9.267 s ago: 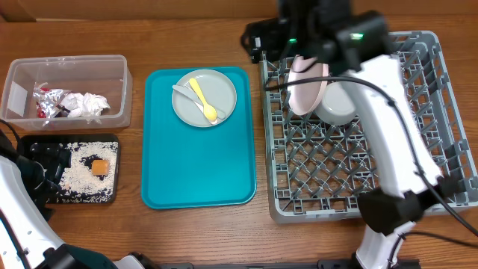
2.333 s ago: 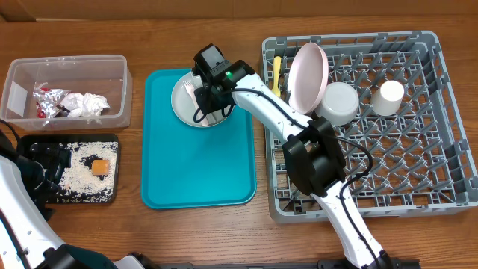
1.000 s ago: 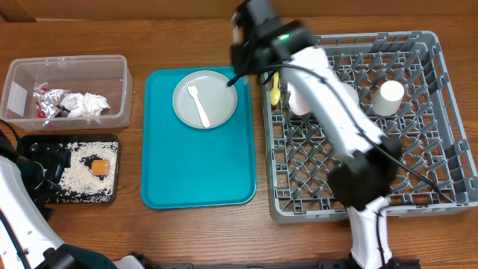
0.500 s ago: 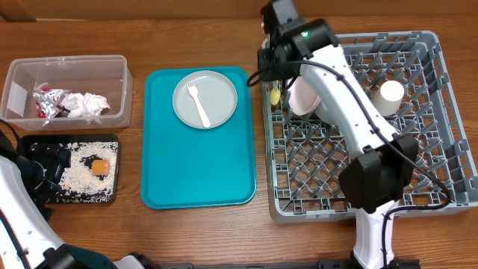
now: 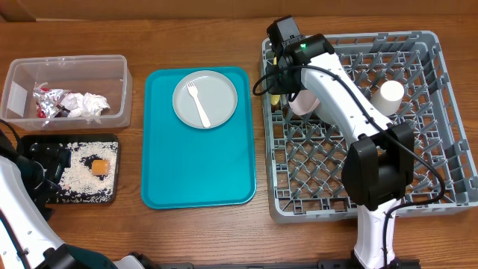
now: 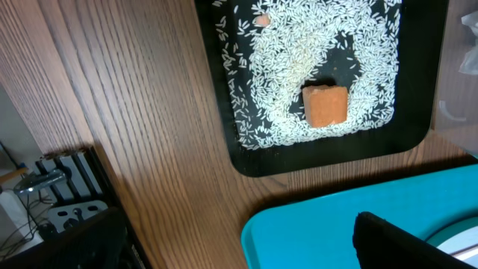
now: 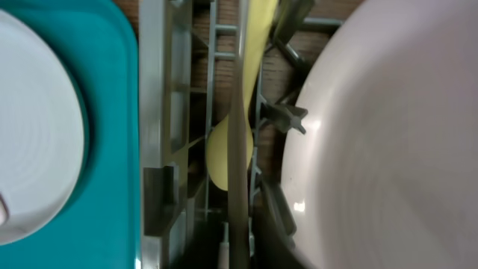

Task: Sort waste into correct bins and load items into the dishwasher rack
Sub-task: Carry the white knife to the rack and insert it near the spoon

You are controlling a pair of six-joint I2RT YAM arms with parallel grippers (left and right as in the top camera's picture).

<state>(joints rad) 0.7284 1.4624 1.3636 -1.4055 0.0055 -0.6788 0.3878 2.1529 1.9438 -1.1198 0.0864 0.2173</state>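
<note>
Upper centre, the right gripper (image 5: 278,81) hangs over the yellow plastic spoon (image 7: 231,161) in the dishwasher rack (image 5: 418,187); I cannot tell its finger state. At lower left, the left gripper (image 5: 46,157) has its fingers spread.

The dishwasher rack (image 7: 153,112) partly hides the yellow plastic spoon (image 7: 219,161).

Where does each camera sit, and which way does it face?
Overhead: above the table, facing straight down; left arm and right arm show.
Left wrist: over the black tray, facing down at the orange cube; two dark fingers show.
Right wrist: over the dishwasher rack's edge, facing down at the yellow spoon; own parts unclear.
Shared: overhead and left wrist show that tray.
</note>
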